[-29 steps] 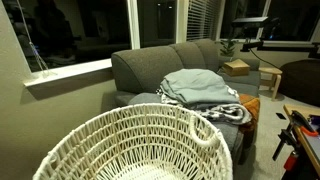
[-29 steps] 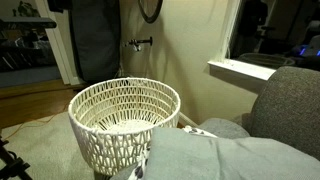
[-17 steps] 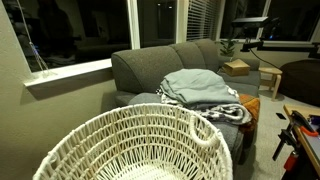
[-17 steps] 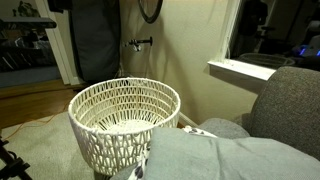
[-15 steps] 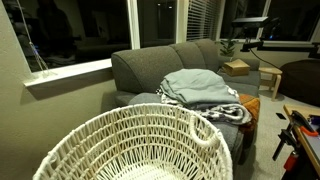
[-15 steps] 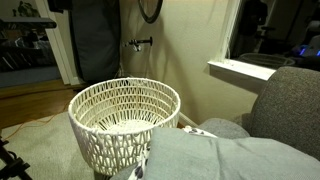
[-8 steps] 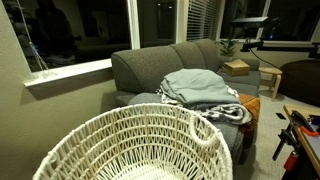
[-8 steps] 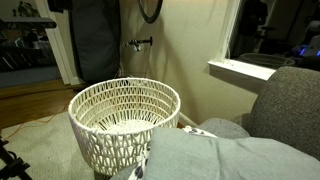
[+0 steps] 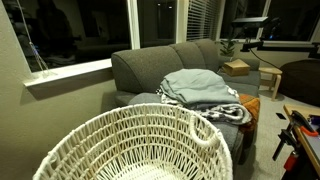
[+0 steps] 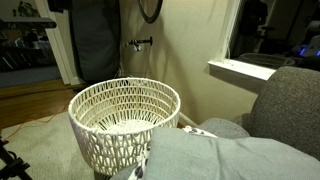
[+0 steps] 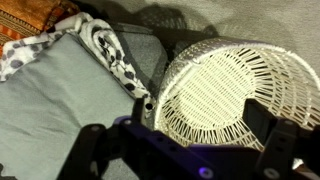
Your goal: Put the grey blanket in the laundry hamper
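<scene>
The grey blanket (image 9: 200, 87) lies in a folded heap on the dark sofa seat. It also fills the lower right of an exterior view (image 10: 230, 158) and the left of the wrist view (image 11: 50, 105). The laundry hamper (image 9: 150, 113), white open-weave rope, stands on the floor beside the sofa and looks empty. It shows in an exterior view (image 10: 172, 97) and from above in the wrist view (image 11: 166, 85). My gripper (image 11: 185, 142) hangs above the hamper's near edge and the blanket, open and empty. It does not show in the exterior views.
A black-and-white spotted blanket (image 9: 232, 111) lies under the grey one, seen too in the wrist view (image 11: 115, 55). The dark grey sofa (image 9: 140, 68) stands under a window sill (image 9: 70, 72). A small table and a cardboard box (image 9: 237, 67) are at the sofa's far end.
</scene>
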Robot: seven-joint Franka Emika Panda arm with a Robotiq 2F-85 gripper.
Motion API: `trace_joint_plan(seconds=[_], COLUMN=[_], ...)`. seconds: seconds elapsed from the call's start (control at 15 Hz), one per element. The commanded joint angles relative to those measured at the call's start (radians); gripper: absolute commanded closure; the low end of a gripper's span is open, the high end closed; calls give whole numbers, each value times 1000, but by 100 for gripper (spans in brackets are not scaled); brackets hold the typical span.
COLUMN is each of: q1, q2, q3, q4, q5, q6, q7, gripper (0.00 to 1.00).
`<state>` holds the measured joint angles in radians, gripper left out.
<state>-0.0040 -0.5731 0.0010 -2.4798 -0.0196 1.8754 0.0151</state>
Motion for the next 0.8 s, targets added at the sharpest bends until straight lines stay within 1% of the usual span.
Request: trace_joint_plan(seconds=[0.0, 0.73], q1=[-1, -1], q2=[0, 8], q3=[1, 2], q4=[2, 3], q5=[1, 0], q6=[-2, 6], q7=[0, 3], gripper=[0, 0])
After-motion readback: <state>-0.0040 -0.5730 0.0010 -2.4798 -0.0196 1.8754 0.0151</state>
